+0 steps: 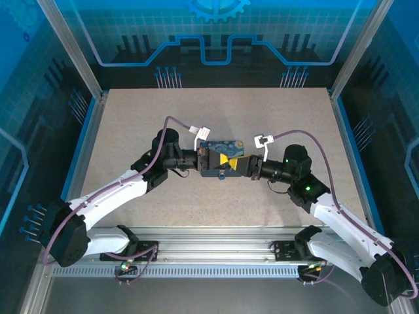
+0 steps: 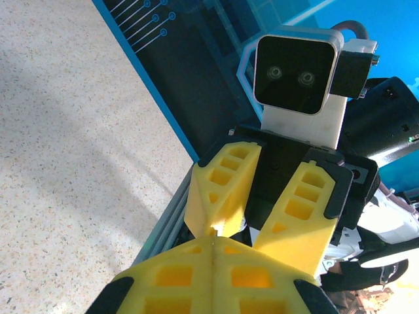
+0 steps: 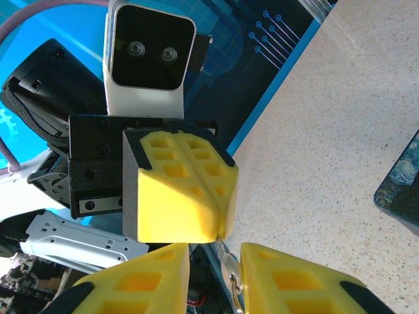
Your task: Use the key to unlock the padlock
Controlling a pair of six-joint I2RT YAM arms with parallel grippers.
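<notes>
Over mid-table, high above the dark blue tin [image 1: 219, 145], fingertip to fingertip. Thin silvery key [image 3: 230, 271], ring and all, apparently pinched at one end by the left gripper [image 3: 216, 221]: clenched tight, no gap along the seam. Poking from there into the slot of the right gripper [image 3: 215, 258]: released, jaws apart, clamping nothing, ring close against one finger. Looks like a handover or a line-up, kept aloft in plain sight of the right wrist camera. As for the padlock: cannot tell where, possibly masked by the yellow fingers [image 3: 170, 196]. Further out, bare speckled table [image 1: 131, 144] and purple cables [image 1: 177, 121] looping off both wrists. In the way: the tin directly underneath, plus each gripper's bulk blocking the other's sightline.
</notes>
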